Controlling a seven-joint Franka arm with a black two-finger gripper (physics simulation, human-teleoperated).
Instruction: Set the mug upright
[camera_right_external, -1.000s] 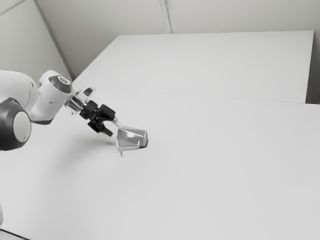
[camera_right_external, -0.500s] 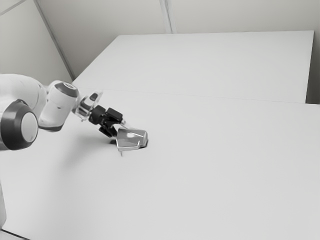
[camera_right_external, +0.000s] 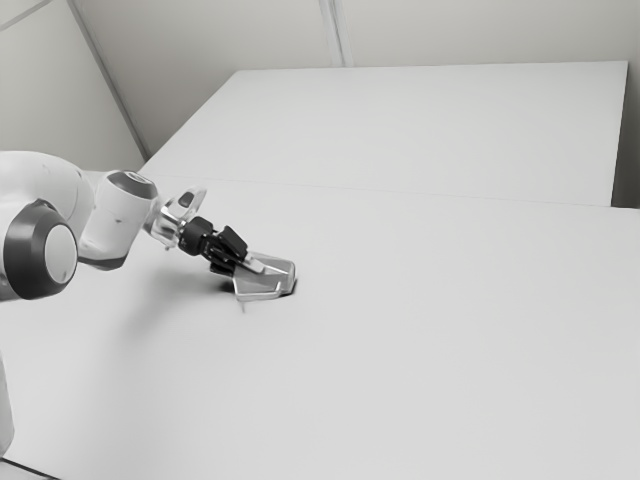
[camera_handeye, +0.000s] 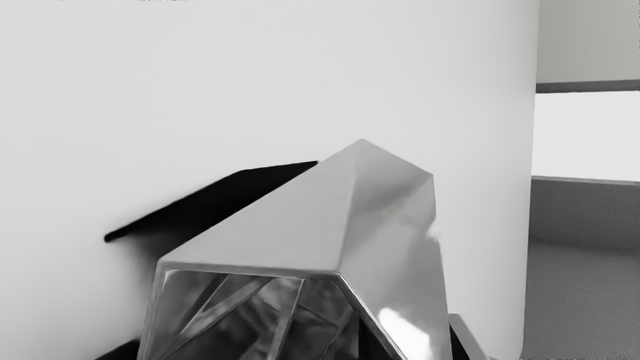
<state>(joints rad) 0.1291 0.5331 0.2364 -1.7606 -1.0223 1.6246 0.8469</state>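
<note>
1. The mug (camera_right_external: 268, 285) was located on the white desk (camera_right_external: 450, 320), near the exterior view's left. It was lying on its side, tilted away from the upright position.
2. The mug body was formed of flat, faceted panels with a glossy grey finish. A bright reflection was displayed on one panel in the wrist view.
3. The mouth of the mug, bounded by a thin angular rim (camera_handeye: 250, 269), was directed toward the claw (camera_right_external: 243, 270). The narrower end was directed away from it.
4. The claw was positioned at the mouth end of the mug and was overlapped with the mug in the exterior view. Contact between the two could not be confirmed.
5. Whether the claw was spread or pressed together could not be determined.
6. The arm (camera_right_external: 115, 222) was extended from the exterior view's left, with the claw angled down toward the desk.
7. A black shadow (camera_handeye: 225, 195) was cast on the desk along one side of the mug, as seen in the wrist view.
8. Inside the mouth, dark and light streaks were visible; their nature could not be identified.
</note>
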